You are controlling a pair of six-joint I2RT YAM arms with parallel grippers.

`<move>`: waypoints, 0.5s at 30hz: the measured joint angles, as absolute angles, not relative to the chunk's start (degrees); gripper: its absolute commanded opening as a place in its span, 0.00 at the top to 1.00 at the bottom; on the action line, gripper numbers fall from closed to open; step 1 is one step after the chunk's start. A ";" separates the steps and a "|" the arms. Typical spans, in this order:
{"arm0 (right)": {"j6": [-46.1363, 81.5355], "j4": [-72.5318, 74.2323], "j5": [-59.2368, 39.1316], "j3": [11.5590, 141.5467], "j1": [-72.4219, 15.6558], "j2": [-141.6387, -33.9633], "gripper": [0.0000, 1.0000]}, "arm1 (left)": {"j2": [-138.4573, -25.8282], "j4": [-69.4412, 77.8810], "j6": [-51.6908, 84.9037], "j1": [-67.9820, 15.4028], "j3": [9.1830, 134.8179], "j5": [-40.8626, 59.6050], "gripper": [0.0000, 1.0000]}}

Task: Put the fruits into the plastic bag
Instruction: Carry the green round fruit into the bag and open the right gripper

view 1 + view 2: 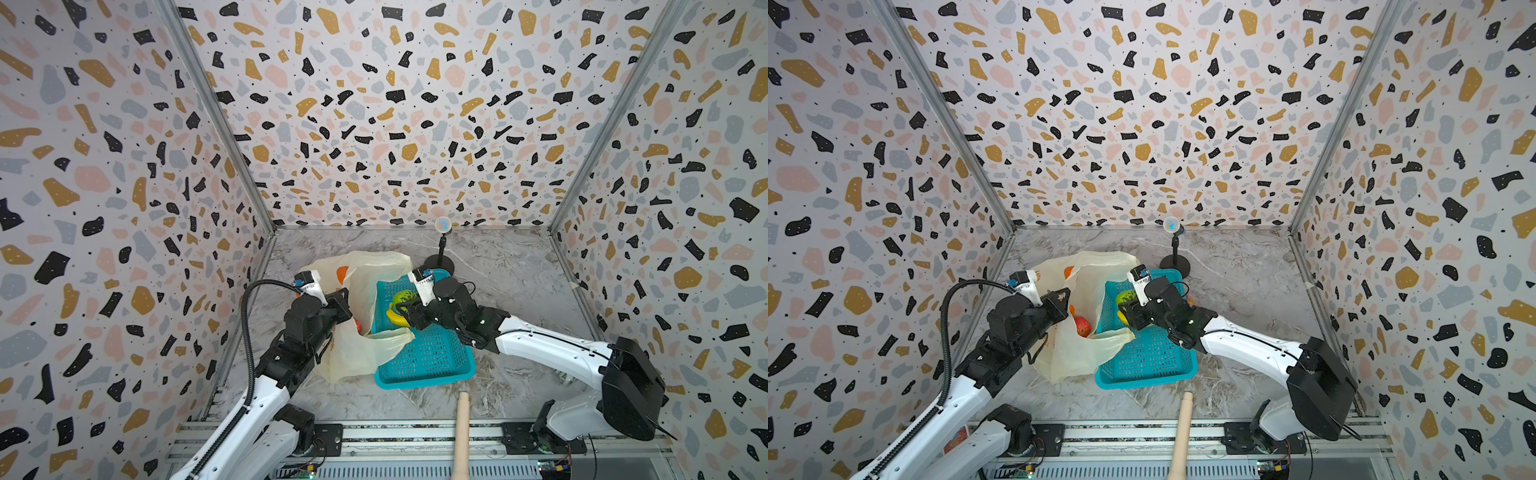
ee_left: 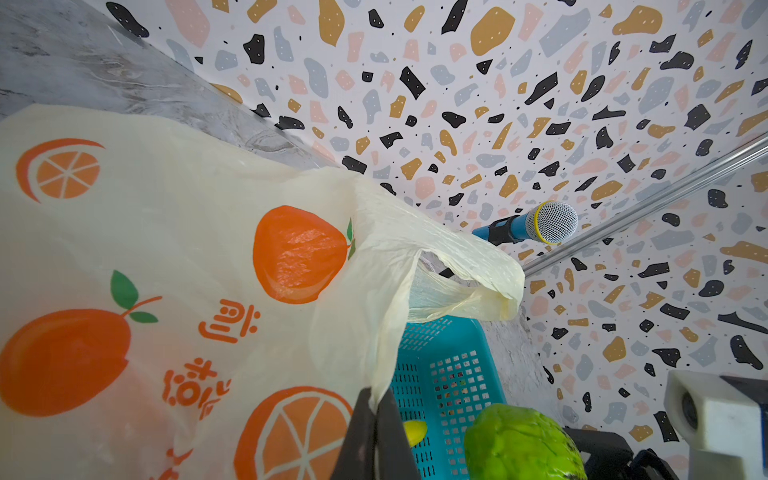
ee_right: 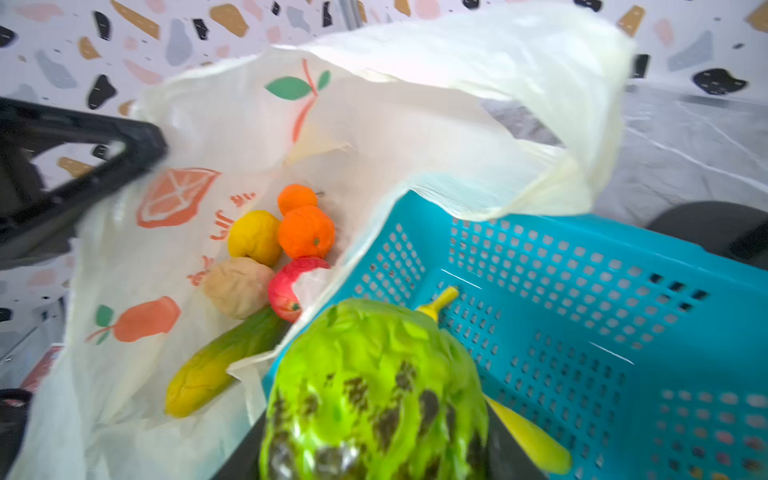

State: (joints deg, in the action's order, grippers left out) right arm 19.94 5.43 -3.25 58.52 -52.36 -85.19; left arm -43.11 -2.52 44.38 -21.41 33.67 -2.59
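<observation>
Right wrist: right tool (image 1: 409, 312) grips green lumpy fruit (image 3: 374, 386) at basket (image 3: 540, 270) edge; left tool (image 2: 376, 440), closed, pinches plastic bag (image 2: 187, 232) rim.

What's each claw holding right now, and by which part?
Left claw pinches the plastic bag by its mouth edge. Right claw grips the green lumpy fruit across its sides, over the teal basket.
</observation>
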 measured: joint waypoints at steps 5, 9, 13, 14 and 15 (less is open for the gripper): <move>17.37 4.95 -8.43 70.76 -54.54 -97.69 0.56 | -43.09 -3.20 44.29 -21.41 33.69 -3.49 1.00; 15.73 3.29 -12.36 81.52 -57.21 -106.98 0.39 | -42.89 -4.36 44.21 -21.41 33.80 -4.19 1.00; 15.22 0.86 -15.64 87.50 -58.78 -112.51 0.01 | -42.33 -5.28 44.16 -21.08 33.91 -5.72 1.00; 15.22 0.54 -16.14 87.48 -58.87 -112.88 0.01 | -42.19 -5.48 44.12 -20.99 34.02 -5.82 1.00; 15.25 0.36 -16.36 87.35 -58.92 -112.92 0.01 | -42.13 -5.67 44.12 -21.12 34.15 -5.89 1.00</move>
State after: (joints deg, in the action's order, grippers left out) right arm 15.25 0.36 -16.36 87.35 -58.92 -112.92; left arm -42.13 -5.67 44.12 -21.12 34.15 -5.89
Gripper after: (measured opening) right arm 0.984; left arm 0.047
